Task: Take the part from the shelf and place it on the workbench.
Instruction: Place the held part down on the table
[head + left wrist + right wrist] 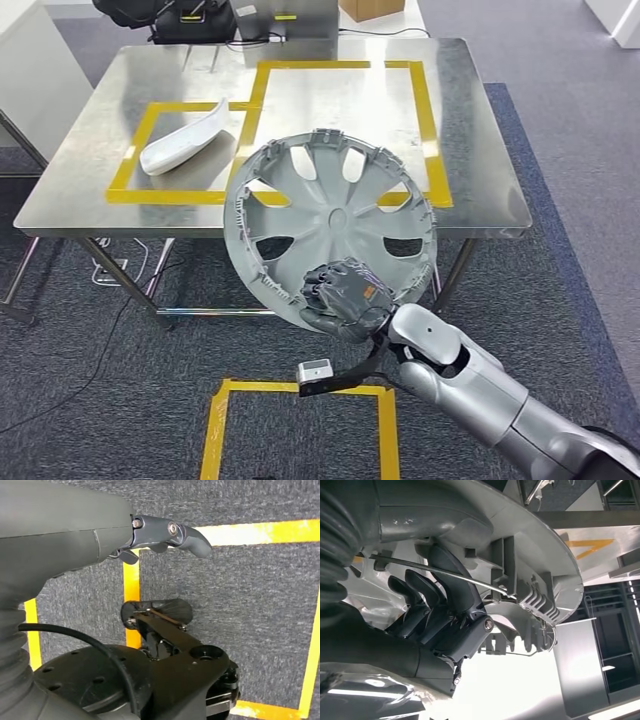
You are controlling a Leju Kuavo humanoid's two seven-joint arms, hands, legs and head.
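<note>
With your right hand [346,298] gripping the wheel cover [330,215] by its rim at the workbench's [483,190] front edge, you're mid-carry; next, lower it flat inside the large taped square [423,100].

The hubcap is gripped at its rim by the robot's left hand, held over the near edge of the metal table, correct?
Not quite: the right hand grips the hubcap at its rim, as the head view shows. It is indeed over the near edge of the metal table.

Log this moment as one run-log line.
right hand: grips wheel cover by rim, tilted over workbench front edge | left hand: holds nothing, over carpet | white part: on workbench
</note>
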